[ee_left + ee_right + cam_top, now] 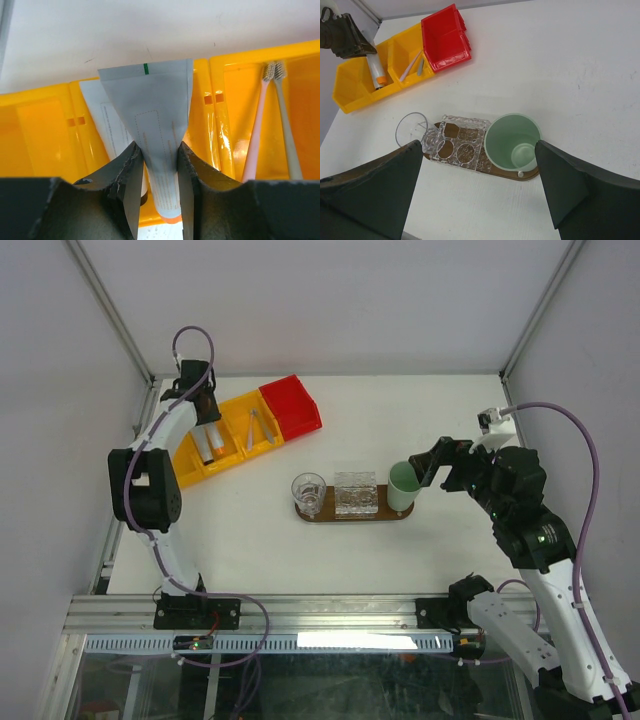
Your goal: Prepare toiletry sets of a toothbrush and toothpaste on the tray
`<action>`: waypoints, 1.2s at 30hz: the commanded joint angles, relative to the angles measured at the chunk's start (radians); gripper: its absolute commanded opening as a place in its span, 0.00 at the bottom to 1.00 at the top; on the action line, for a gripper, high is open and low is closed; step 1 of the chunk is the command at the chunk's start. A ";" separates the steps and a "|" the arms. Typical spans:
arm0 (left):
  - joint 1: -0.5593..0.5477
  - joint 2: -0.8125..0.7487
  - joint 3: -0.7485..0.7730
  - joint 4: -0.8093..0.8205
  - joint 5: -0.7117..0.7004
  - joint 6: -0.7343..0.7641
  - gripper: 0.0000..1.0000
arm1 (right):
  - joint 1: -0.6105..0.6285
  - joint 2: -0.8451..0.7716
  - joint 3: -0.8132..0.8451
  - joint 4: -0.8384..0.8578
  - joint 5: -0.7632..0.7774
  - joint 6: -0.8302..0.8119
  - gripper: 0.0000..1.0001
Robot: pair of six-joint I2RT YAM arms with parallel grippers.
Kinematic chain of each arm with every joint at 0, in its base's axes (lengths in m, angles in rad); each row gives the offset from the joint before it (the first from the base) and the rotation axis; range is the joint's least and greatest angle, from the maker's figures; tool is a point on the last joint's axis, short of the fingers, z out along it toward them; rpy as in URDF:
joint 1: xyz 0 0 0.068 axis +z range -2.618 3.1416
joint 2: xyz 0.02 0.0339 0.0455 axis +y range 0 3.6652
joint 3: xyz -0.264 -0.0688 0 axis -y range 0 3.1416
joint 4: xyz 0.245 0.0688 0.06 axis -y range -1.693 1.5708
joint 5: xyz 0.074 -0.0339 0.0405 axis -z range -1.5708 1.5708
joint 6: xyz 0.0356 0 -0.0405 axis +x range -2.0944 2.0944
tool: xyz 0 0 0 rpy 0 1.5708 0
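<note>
My left gripper [207, 412] is over the yellow bin [232, 445], shut on a pale grey-blue toothpaste tube [157, 135] with an orange cap. The tube hangs cap-down into the bin [213, 445]. A second tube [102, 120] lies beside it. Two toothbrushes [272, 125] lie in the neighbouring compartment. The dark brown oval tray [335, 517] holds a clear glass [308, 490], a clear holder [355, 495] and a mint-green cup [402, 485]. My right gripper [425, 470] is wide open and empty, just right of the cup and above the tray's right end [530, 175].
A red bin [292, 405] adjoins the yellow bin at the back. In the right wrist view the cup [512, 142], holder [457, 145] and glass [410, 130] stand in a row between my spread fingers. The enclosure's frame posts stand at the back corners.
</note>
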 commanded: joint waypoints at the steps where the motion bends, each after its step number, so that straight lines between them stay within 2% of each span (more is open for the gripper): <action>1: -0.007 -0.113 -0.009 0.045 -0.039 -0.006 0.24 | -0.004 0.003 0.022 0.041 -0.024 0.010 0.99; 13: -0.022 -0.405 -0.115 0.059 0.033 -0.025 0.23 | -0.004 0.045 0.034 0.055 -0.074 0.028 0.99; 19: -0.167 -0.570 -0.130 0.083 0.075 0.012 0.24 | -0.004 0.094 0.062 0.062 -0.153 0.047 0.99; 26: -0.273 -0.742 -0.183 0.154 0.267 0.033 0.24 | -0.004 0.200 0.124 0.070 -0.309 0.096 0.99; 33: -0.397 -0.821 -0.256 0.219 0.330 0.122 0.24 | 0.009 0.339 0.212 0.146 -0.493 0.204 0.95; 36: -0.426 -0.845 -0.301 0.241 0.358 0.155 0.23 | 0.057 0.415 0.274 0.169 -0.527 0.258 0.95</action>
